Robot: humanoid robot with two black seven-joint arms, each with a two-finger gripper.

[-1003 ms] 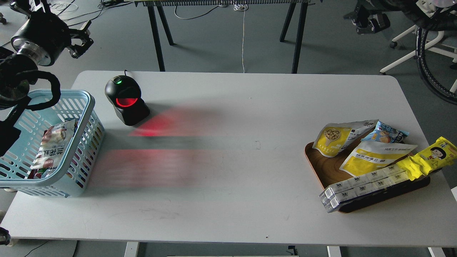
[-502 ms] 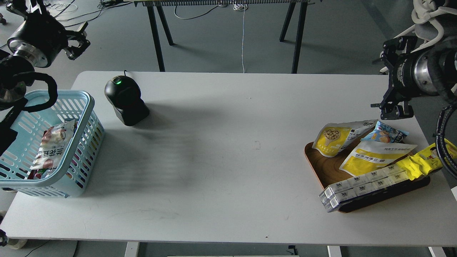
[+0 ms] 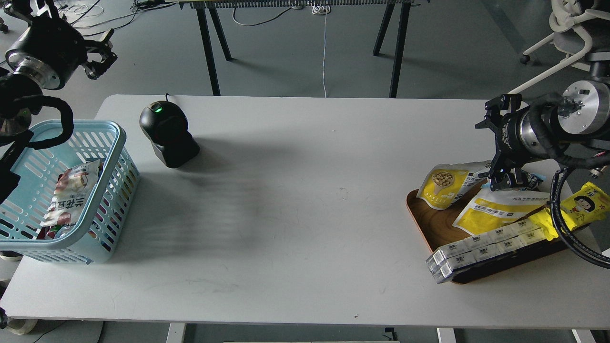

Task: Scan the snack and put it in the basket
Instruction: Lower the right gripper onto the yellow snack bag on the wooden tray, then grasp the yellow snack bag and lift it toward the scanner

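The snack (image 3: 445, 186), a yellow-and-white pouch picturing a spoon of beige balls, leans on the far left edge of the brown wooden tray (image 3: 426, 224) at the right. My right gripper (image 3: 492, 145) hovers just above and to the right of the pouch, fingers spread apart and empty, the lower finger near the pouch's top right corner. The light blue basket (image 3: 116, 138) stands at the table's left edge with packets inside. My left gripper (image 3: 107, 50) is raised behind the basket, open and empty.
A black scanner (image 3: 167, 133) with a green light stands right of the basket. The tray also holds a flat yellow-and-white pouch (image 3: 500, 209), a blue packet (image 3: 533, 180), a bright yellow cartoon wrapper (image 3: 584, 204) and clear boxes (image 3: 481, 250). A red-and-white packet (image 3: 71, 190) lies in the basket.
My right arm came in from the right and dropped down to the snack pouch. The scanner's red glow on the table went out. My left gripper stayed almost still.
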